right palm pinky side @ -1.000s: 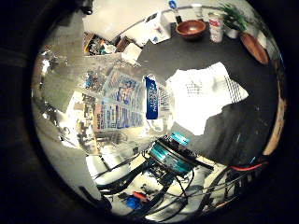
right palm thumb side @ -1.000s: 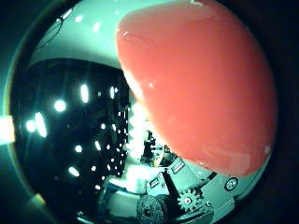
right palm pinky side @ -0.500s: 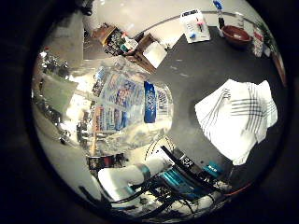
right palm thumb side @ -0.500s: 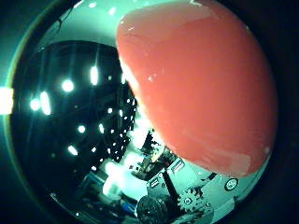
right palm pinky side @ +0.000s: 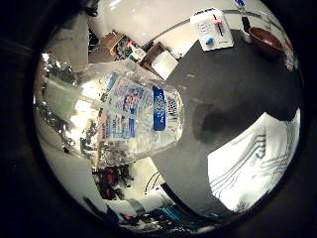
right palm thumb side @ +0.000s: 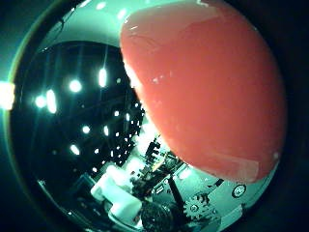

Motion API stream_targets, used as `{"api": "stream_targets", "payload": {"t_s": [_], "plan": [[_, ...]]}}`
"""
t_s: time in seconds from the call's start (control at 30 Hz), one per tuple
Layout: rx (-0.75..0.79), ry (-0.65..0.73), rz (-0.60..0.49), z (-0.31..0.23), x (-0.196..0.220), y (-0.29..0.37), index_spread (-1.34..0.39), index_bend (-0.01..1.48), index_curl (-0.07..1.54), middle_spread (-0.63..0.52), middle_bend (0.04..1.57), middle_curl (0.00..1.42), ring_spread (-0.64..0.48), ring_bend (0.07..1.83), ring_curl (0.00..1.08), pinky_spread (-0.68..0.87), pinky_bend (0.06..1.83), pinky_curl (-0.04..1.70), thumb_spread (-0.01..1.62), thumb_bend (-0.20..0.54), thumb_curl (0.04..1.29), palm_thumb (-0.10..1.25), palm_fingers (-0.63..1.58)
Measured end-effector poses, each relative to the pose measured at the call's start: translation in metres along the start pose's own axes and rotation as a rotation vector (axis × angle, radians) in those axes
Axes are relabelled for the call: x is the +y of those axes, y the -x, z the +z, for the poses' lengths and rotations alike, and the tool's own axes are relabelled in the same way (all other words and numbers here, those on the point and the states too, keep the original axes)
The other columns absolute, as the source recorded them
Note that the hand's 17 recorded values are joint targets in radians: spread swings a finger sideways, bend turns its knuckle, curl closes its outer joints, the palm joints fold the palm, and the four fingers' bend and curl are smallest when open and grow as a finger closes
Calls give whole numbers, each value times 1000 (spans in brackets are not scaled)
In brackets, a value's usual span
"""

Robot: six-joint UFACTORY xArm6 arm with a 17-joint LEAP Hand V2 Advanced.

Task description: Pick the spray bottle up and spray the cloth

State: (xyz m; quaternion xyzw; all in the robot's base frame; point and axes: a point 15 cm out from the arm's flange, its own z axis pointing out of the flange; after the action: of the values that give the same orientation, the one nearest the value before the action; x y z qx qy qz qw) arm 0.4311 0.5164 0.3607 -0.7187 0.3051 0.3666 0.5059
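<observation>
I see the spray bottle [right palm pinky side: 133,121] filling much of the little finger side palm view, so it sits very close to my palm. It is clear plastic with a blue and white label, and its base points out toward the dark desk [right palm pinky side: 233,89]. In the thumb side palm view a smooth red rounded part [right palm thumb side: 207,87] covers most of the picture; I judge this to be the bottle's red spray head, pressed almost against the palm there.

The striped white cloth [right palm pinky side: 257,163] lies on the desk below and to one side of the bottle's base, near the desk's near edge and apart from the bottle. A white box [right palm pinky side: 212,29] and a dark red bowl [right palm pinky side: 265,39] sit toward the far edge of the desk, well away from the cloth.

Of my hand [right palm thumb side: 125,203] I see only white and geared parts at the rim of the thumb side view. I cannot tell from these views how the fingers are set around the bottle, though its closeness suggests it is held.

My concerns: the clear wall looks smooth and may slip in the hold. I also cannot see the nozzle, so I may spray past the cloth onto the bare desk if the aim is off.
</observation>
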Motion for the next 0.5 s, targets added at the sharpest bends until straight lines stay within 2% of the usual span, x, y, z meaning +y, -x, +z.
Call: {"api": "stream_targets", "payload": {"t_s": [0.27, 0.37, 0.5], "plan": [[-12, -8, 42, 10, -1, -51, -274, 1191, 691, -198, 1348, 773, -211, 1445, 653, -303, 1326, 639, 862, -14, 1067, 960, 1190], [-32, -35, 70, 11, -4, -57, -276, 1189, 695, -197, 1344, 771, -213, 1418, 647, -307, 1330, 637, 847, -44, 1022, 856, 1172], [-59, -68, 77, 17, -5, -55, -311, 1037, 673, -206, 1268, 745, -221, 1395, 618, -372, 1296, 597, 840, -49, 883, 706, 1122]]}}
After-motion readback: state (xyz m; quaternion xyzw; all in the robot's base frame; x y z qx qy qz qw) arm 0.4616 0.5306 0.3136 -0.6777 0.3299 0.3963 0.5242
